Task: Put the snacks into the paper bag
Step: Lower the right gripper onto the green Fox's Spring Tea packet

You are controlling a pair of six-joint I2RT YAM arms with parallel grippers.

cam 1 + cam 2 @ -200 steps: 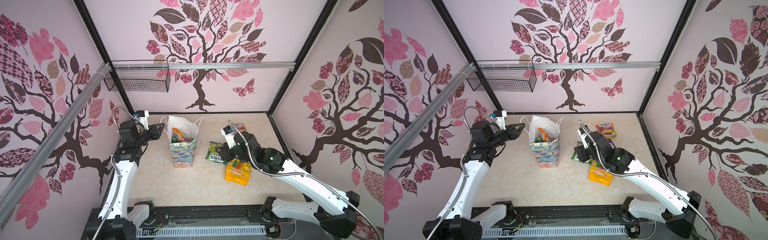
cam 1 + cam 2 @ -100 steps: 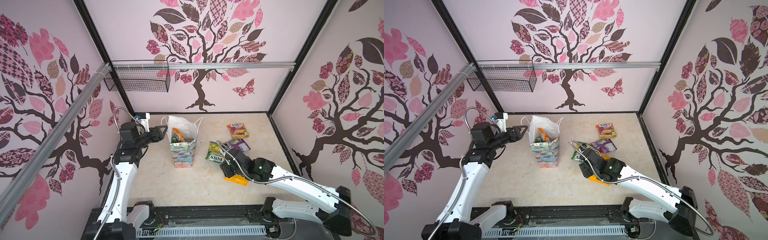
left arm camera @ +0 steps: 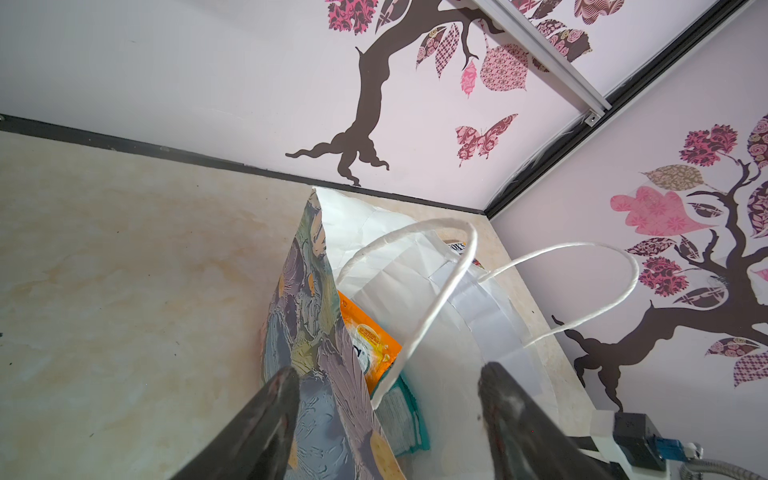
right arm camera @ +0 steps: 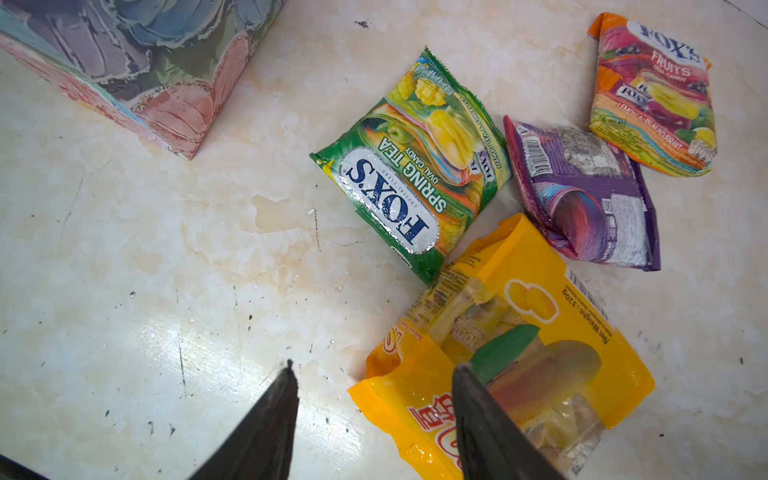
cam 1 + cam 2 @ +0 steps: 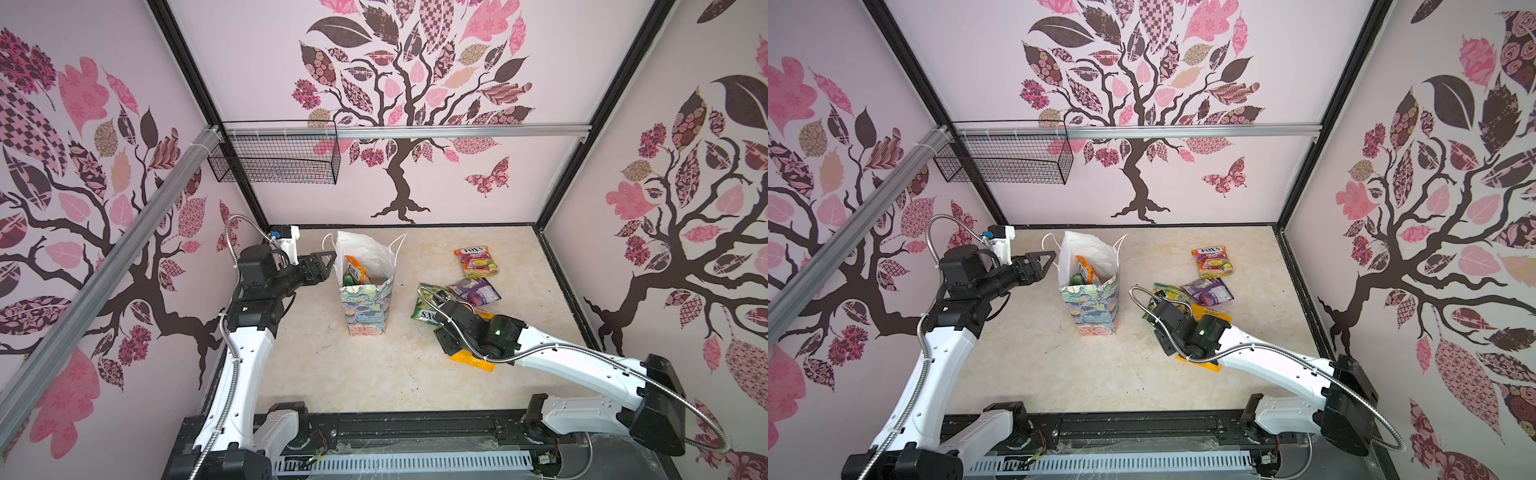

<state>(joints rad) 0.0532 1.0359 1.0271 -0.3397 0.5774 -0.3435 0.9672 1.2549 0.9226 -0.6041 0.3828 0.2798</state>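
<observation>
I'm holding the left pincer (image 3: 386,368) wide and empty at the left rim of the upright bag (image 5: 365,307). My right pincer (image 4: 373,365) is hovering wide over a corner of the yellow packet (image 4: 540,332); the green packet (image 4: 415,166), purple packet (image 4: 582,195) and orange packet (image 4: 656,91) are lying farther back, right of the bag.

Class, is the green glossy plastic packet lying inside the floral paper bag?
No, the green glossy plastic packet lies flat on the beige tabletop, apart from the floral paper bag.

Marbled tabletop (image 5: 353,374): paper bag (image 5: 365,309) upright; green packet (image 4: 415,174), purple packet (image 4: 582,195), orange packet (image 4: 652,95), yellow packet (image 4: 540,316) flat; green, yellow seemingly touching.
</observation>
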